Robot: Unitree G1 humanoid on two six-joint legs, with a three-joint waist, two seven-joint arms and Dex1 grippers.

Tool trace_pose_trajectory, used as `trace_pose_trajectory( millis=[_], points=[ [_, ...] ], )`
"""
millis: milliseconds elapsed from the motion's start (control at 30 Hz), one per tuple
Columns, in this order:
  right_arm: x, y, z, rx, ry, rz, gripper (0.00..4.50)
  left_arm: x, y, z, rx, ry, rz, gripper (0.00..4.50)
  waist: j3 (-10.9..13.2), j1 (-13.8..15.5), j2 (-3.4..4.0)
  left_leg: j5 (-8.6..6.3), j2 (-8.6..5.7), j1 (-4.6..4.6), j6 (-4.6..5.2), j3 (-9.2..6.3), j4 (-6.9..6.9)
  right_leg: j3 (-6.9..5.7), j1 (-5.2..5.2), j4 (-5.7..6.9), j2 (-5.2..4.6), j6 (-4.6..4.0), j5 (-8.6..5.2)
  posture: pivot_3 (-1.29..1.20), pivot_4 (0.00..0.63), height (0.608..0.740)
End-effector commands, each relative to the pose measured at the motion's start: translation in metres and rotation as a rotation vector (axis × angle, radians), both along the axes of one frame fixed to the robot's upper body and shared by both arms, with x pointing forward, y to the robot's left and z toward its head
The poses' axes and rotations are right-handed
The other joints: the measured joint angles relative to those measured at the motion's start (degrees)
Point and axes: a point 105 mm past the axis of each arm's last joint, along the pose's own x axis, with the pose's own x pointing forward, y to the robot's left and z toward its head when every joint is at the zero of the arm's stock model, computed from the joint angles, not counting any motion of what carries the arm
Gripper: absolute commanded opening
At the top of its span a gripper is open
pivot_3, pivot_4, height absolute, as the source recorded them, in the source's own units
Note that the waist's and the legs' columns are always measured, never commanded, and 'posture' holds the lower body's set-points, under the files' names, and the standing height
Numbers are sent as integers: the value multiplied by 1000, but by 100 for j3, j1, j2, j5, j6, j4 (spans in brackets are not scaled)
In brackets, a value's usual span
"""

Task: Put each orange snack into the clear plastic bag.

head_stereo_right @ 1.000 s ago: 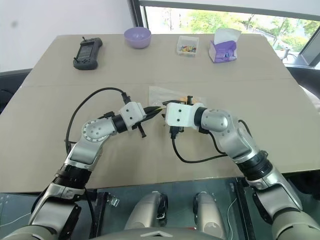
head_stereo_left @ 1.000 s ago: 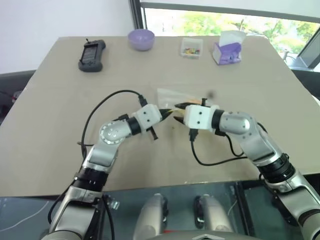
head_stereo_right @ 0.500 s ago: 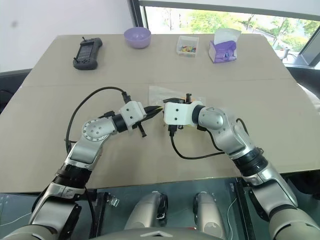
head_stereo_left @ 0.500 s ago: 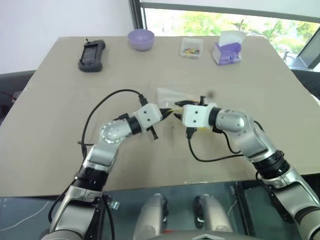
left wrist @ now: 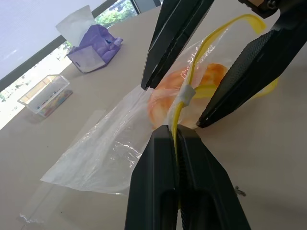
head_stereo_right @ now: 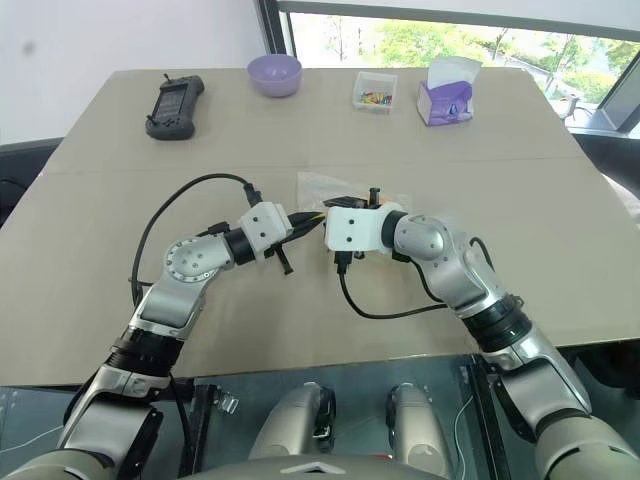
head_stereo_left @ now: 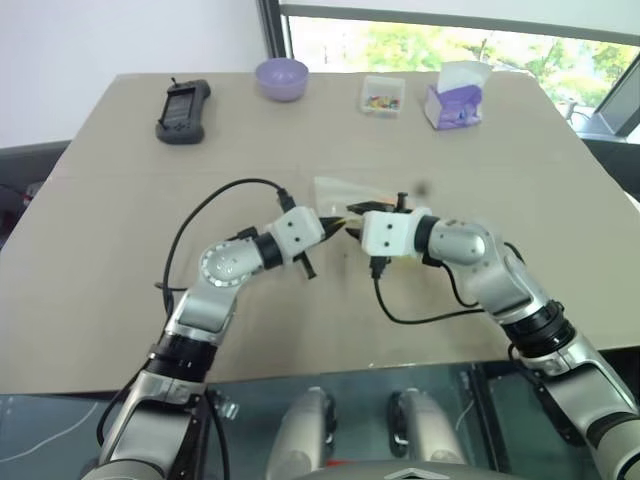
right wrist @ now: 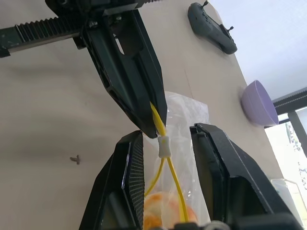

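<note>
The left tool (left wrist: 176, 136) is clenched on the yellow seal strip of the clear plastic bag (left wrist: 103, 155), which lies mid-table (head_stereo_left: 120, 180). The orange snack (left wrist: 165, 93) sits inside it (near the seal). The right tool (right wrist: 165, 139) straddles the strip, fingers apart.

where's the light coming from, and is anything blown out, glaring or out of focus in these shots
Eye views: daylight enters through the window beyond the beige table, its greenery washed out pale. Left wrist view: the window band is blown out white, the purple tissue pack and small clear plastic box look soft, and the crinkly clear plastic bag shows faint sheen. Right wrist view: the black fingers nearest the lens blur.
</note>
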Motion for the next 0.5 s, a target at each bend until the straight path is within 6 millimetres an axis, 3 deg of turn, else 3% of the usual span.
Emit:
trace_pose_trajectory(
  millis=[33, 100, 500],
  points=[
    [-1, 3, 18, 33, -58, 18, 923, -4, -4, 18, -17, -67, -22, 0, 0, 0, 0, 0, 0, 0, 0, 0, 0, 0, 0, 0, 0, 0, 0, 0, 150, 740],
    [-1, 2, 18, 32, -58, 16, 39, -4, -5, 18, -16, -68, -22, 0, 0, -1, 0, 0, 0, 0, 0, 1, 0, 0, 0, 0, 0, 0, 0, 0, 150, 740],
    [3, -2, 15, 16, -65, -2, 39, -4, -5, 21, -36, -71, -25, 0, 0, -5, 0, 0, 0, 0, 0, 0, 0, 0, 0, 0, 0, 0, 0, 0, 150, 740]
  ],
)
